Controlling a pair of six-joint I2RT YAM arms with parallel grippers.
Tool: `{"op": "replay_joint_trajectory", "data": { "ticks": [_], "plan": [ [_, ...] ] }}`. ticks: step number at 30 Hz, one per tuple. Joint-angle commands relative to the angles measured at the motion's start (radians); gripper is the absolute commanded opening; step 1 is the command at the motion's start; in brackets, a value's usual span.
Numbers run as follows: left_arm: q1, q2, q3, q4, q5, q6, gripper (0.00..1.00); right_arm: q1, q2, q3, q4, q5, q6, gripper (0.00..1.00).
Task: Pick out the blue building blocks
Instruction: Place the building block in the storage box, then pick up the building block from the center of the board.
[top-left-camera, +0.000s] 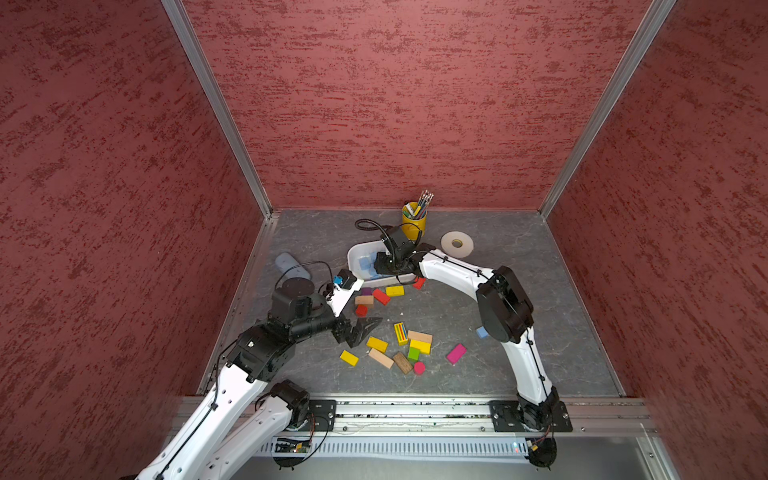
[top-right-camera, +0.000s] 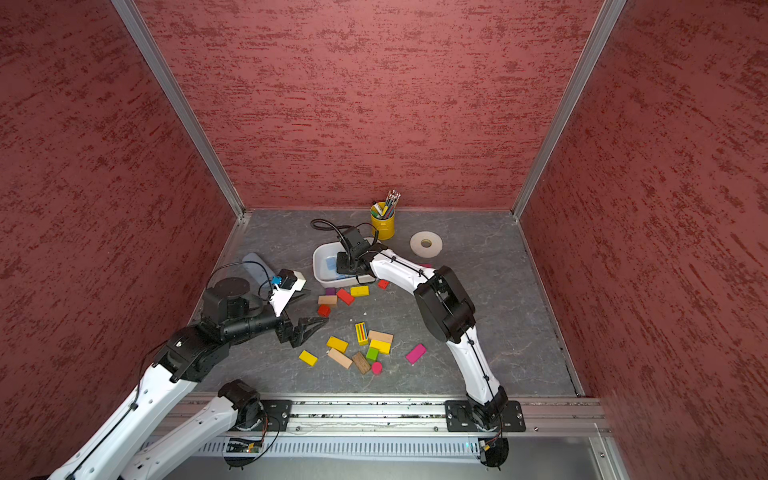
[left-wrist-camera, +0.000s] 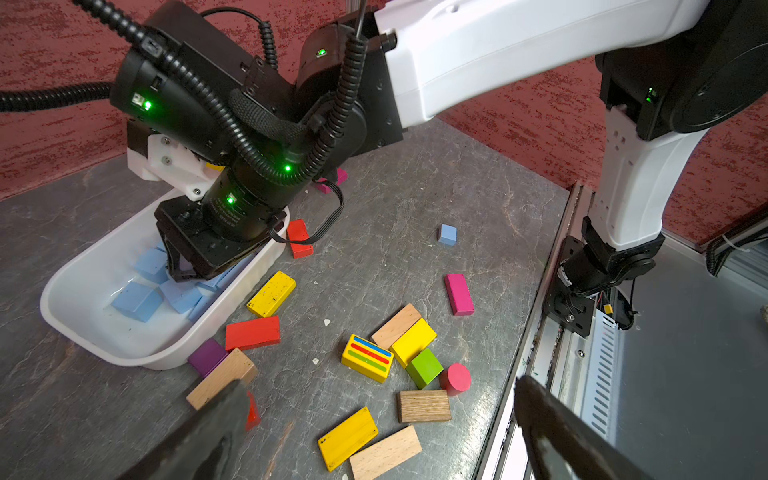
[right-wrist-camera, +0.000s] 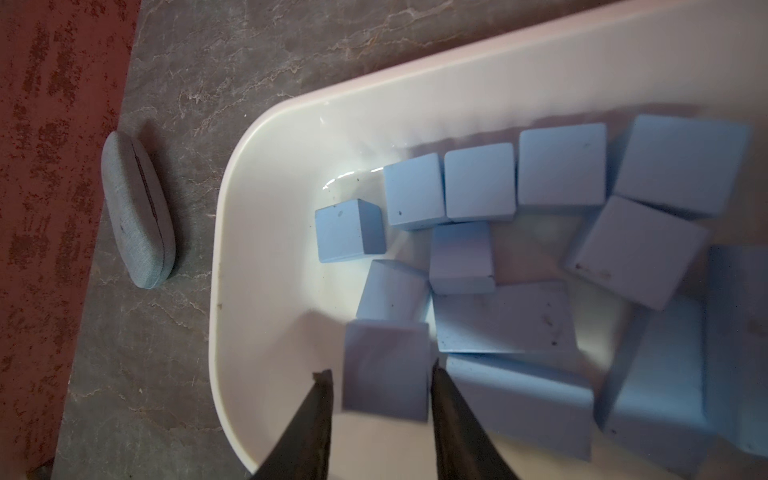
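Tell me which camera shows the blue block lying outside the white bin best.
The left wrist view: the blue block lies in the open on the table, top and side clear. In a top view it is a small patch beside the right arm. The right wrist view misses it.

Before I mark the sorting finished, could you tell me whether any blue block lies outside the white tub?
Yes, one blue block lies on the table, well apart from the white tub.
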Motion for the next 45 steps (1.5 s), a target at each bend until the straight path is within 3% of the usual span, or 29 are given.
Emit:
{"op": "replay_joint_trajectory", "data": {
  "ticks": [1,7,14,37,41,45],
  "plan": [
    [0.004,-0.005,-0.004,0.02,0.0,0.011,1.0,0.008,0.003,0.036,-0.021,-0.01,-0.006,0.5],
    [0.004,-0.008,-0.004,0.019,0.0,0.011,1.0,0.008,-0.016,0.04,-0.033,0.004,-0.012,0.57],
    [0.004,-0.008,-0.004,0.02,0.001,0.011,1.0,0.008,-0.135,-0.035,-0.043,0.129,-0.03,0.65],
    [0.002,0.017,-0.007,0.029,0.023,0.001,1.0,-0.052,-0.633,-0.628,-0.013,0.438,0.035,0.85],
    [-0.028,0.059,0.012,0.023,0.027,-0.006,1.0,-0.081,-0.728,-0.718,-0.024,0.463,0.048,0.95],
    [-0.157,0.125,0.064,0.015,-0.07,-0.033,1.0,-0.117,-0.832,-0.795,-0.028,0.479,0.034,0.98]
  ]
}}
